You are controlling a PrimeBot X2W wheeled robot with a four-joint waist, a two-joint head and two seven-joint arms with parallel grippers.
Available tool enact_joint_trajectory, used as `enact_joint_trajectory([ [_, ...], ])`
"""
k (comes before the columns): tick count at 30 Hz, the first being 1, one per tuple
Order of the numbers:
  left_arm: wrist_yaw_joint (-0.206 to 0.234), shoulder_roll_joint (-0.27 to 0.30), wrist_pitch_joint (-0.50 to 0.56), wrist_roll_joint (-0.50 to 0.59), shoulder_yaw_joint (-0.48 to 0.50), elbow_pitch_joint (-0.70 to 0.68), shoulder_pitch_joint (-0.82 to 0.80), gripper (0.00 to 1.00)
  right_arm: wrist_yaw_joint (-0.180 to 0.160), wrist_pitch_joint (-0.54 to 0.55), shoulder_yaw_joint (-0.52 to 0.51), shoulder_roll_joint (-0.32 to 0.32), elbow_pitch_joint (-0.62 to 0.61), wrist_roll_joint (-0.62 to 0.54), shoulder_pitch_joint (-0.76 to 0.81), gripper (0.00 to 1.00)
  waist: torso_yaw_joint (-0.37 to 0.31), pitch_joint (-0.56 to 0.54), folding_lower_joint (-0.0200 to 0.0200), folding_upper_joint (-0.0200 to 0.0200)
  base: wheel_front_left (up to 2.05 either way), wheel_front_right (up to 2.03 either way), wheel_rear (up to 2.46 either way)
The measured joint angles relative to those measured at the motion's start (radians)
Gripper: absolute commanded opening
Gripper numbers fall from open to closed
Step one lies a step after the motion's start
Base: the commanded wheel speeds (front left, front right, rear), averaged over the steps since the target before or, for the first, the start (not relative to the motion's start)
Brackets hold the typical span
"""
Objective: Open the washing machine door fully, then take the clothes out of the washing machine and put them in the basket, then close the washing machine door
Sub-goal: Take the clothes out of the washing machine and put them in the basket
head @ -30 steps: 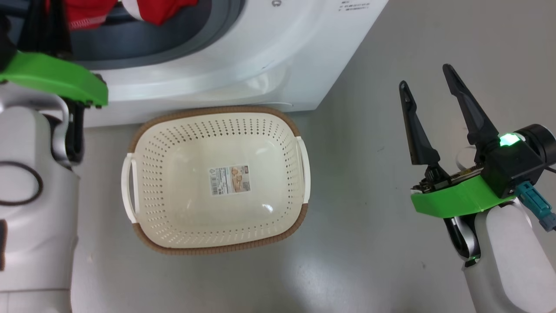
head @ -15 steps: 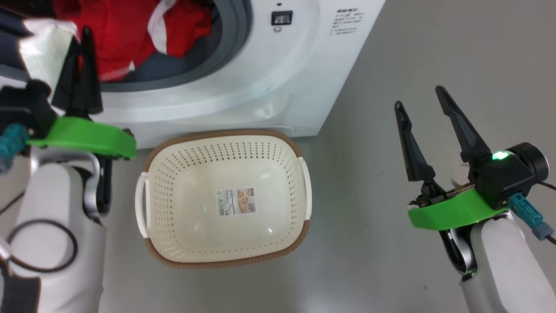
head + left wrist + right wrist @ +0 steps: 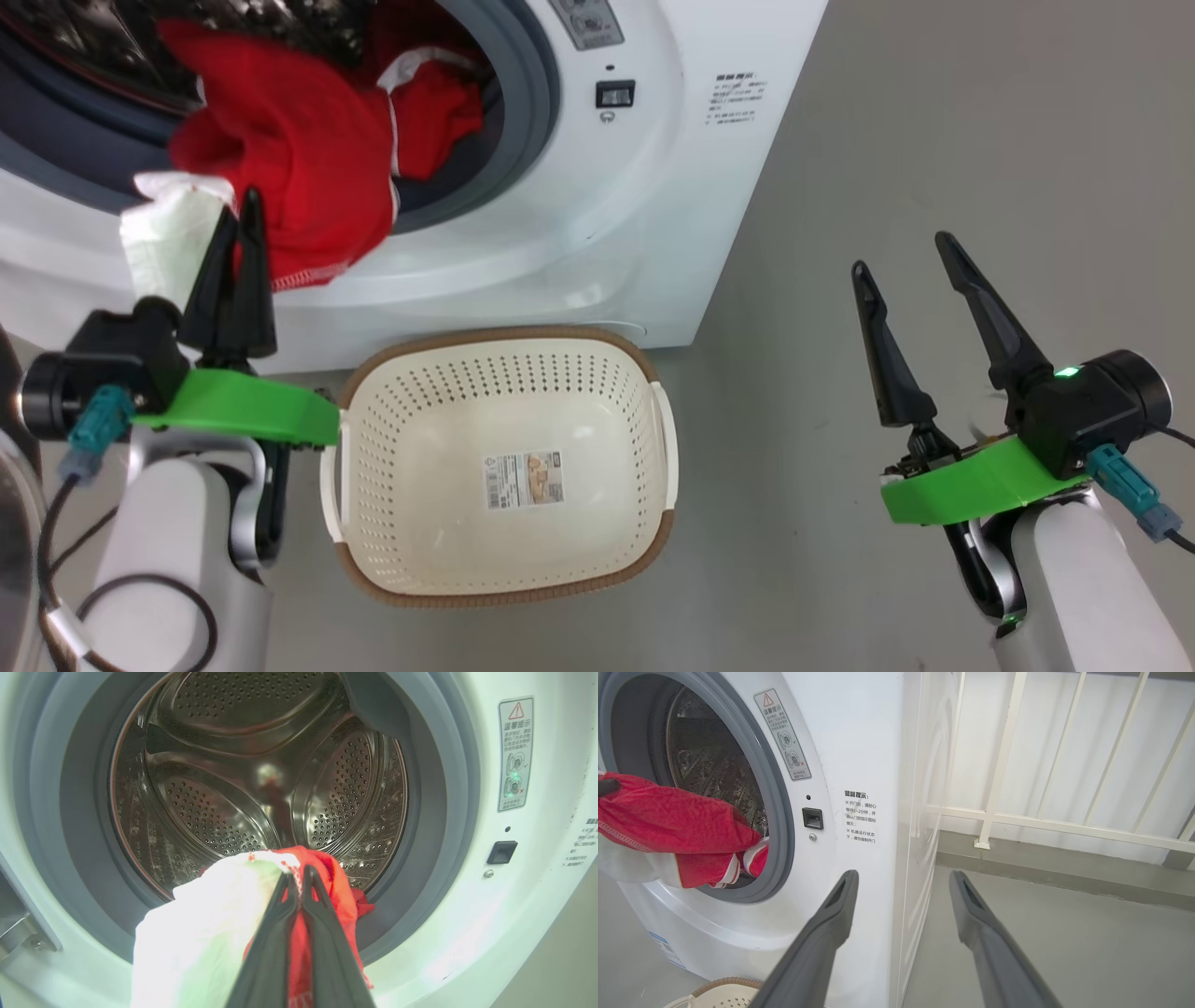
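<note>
Washing machine [image 3: 653, 233] standing open. The head camera has been tilting up over the last second, so the frame shift is not the machine moving. Clothes [image 3: 299, 177] now spilling farther over the grey ring's lower lip, tail still in the drum: extraction under way, drop pending. Basket [image 3: 504, 334] sitting empty just below the lip, room clear above it. Left gripper [image 3: 238, 201] pinching tight on the clothes. Right gripper [image 3: 901, 254] idling, fingers spread, over bare floor well apart.

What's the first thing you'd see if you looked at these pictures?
Bright red clothes spill from the round mouth of the white washing machine, pinched by the left end effector. Just below sits an empty cream basket. The right end effector hangs open off to the right.
</note>
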Motion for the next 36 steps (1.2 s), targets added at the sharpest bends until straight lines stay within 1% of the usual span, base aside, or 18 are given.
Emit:
enact_joint_trajectory([
  [5, 0.000, -0.007, 0.000, 0.000, 0.001, -0.025, 0.053, 0.00, 0.000, 0.000, -0.002, 0.000, 0.008, 0.005, 0.020, 1.00, 0.000, -0.038, 0.0000, 0.0000, 0.00, 0.00, 0.00],
  [13, 0.000, -0.034, 0.000, -0.014, -0.001, -0.103, 0.169, 0.00, 0.000, 0.000, -0.014, 0.001, 0.011, 0.007, 0.057, 1.00, 0.000, -0.094, 0.0000, 0.0000, 0.00, 0.00, 0.00],
  [19, 0.002, -0.040, 0.000, -0.031, -0.014, -0.124, 0.225, 0.00, 0.000, 0.000, -0.012, 0.001, 0.017, 0.013, 0.075, 1.00, 0.010, -0.117, 0.0000, 0.0000, 0.00, 0.00, 0.00],
  [25, 0.008, -0.046, 0.000, -0.055, -0.048, -0.124, 0.245, 0.00, 0.000, 0.000, -0.012, 0.001, 0.016, 0.013, 0.075, 1.00, 0.010, -0.115, 0.0000, 0.0000, 0.00, 0.00, 0.00],
  [30, 0.012, -0.046, 0.000, -0.083, -0.082, -0.071, 0.245, 0.00, 0.000, 0.000, -0.011, 0.001, 0.013, 0.013, 0.075, 1.00, 0.009, -0.101, 0.0000, 0.0000, 0.00, 0.00, 0.00],
  [36, 0.011, -0.047, 0.000, -0.118, -0.124, 0.082, 0.203, 0.00, 0.000, 0.000, -0.009, 0.001, 0.011, 0.013, 0.071, 1.00, 0.008, -0.064, 0.0000, 0.0000, 0.00, 0.00, 0.00],
])
